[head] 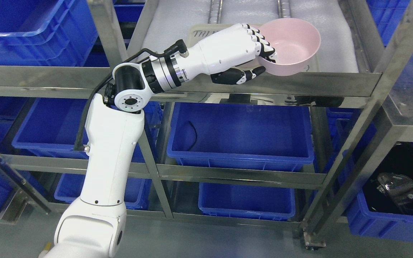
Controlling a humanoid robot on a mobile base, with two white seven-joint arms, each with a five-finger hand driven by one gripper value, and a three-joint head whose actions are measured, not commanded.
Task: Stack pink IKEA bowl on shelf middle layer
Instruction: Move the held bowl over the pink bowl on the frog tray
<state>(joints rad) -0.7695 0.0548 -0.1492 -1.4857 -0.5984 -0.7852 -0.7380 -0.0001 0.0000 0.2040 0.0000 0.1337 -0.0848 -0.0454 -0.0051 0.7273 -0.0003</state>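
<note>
A steel shelf (228, 87) stands in a storeroom, with blue bins (240, 132) on its lower levels and more bins on the racks beside it. Nearest the camera, the white left arm (109, 168) rises from the lower left. Further up, the left robot hand (260, 59) is closed on the near rim of the pink bowl (292, 41), fingers hooked inside and thumb under the outer wall. The bowl is held tilted just above the front edge of a foam-lined level. It looks light, stiff and smooth, probably slippery, so a rim pinch seems the sensible hold.
</note>
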